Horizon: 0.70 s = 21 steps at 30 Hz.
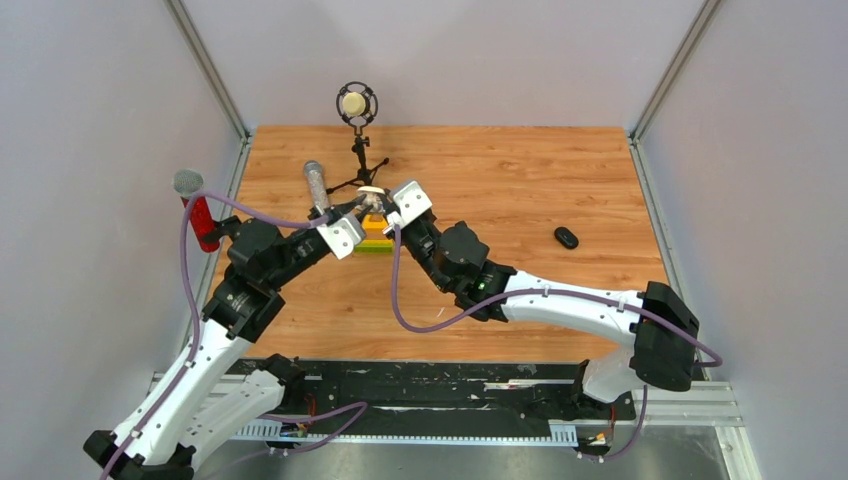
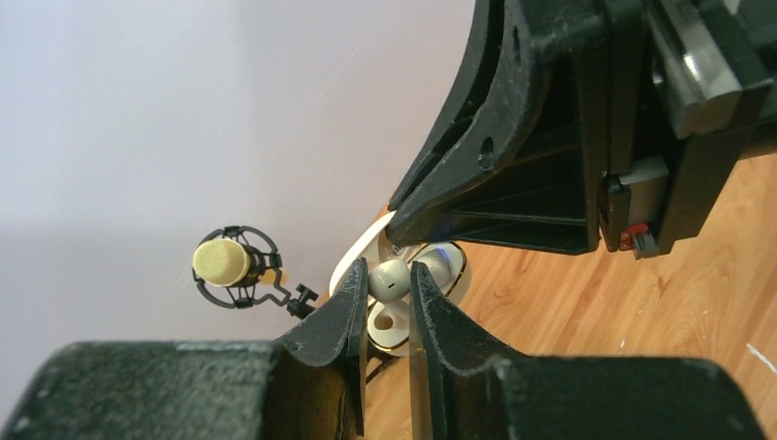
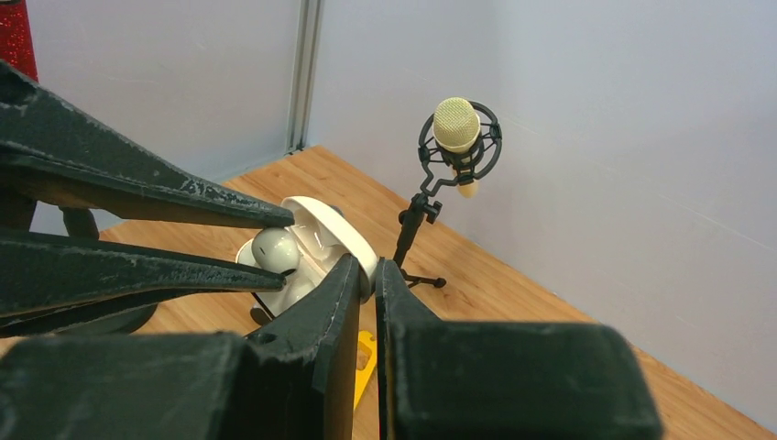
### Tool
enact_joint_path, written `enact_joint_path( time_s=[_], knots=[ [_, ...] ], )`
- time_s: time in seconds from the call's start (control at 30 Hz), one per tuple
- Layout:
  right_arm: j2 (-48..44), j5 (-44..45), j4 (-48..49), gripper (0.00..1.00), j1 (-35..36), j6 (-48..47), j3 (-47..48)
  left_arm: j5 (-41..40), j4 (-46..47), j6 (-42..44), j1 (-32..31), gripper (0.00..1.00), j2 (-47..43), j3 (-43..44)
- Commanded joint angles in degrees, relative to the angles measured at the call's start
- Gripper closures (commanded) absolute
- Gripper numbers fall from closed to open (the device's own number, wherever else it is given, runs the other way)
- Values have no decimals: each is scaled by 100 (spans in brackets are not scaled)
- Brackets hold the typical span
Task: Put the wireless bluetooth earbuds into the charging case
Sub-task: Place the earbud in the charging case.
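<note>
Glossy white earbud pinched at the mouth of the open charging case, over the far half of the wooden table [image 1: 520,180], left of its middle.

The left gripper [image 2: 388,270] has its matte black, rough-surfaced fingers closed narrowly on a smooth, rounded white earbud [image 2: 392,280]. The earbud sits against the hollow of the charging case [image 3: 316,229], a rounded shell with its lid hinged open; whether it is seated I cannot tell. The right gripper [image 3: 366,263] is nearly closed, clamping the case's thin edge and holding it off the woodgrain surface. A mesh-headed microphone [image 3: 455,124] stands on a thin black stand beyond.
</note>
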Motion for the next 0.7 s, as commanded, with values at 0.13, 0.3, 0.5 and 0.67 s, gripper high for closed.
enact_joint_path(
  time_s=[0.13,0.3,0.5,0.67],
  knots=[
    [-290,-96,432,100,8,78,33,-81,-35,168,-22,100,50,-66],
    [-270,-97,410,100,8,78,37,-305,158,191,-20,100,206,174],
    [-245,-113,352,100,8,87,59,-370,232,261,-19,100,250,418],
    [-223,-136,327,100,3,78,68,-450,233,303,-19,100,235,480]
  ],
)
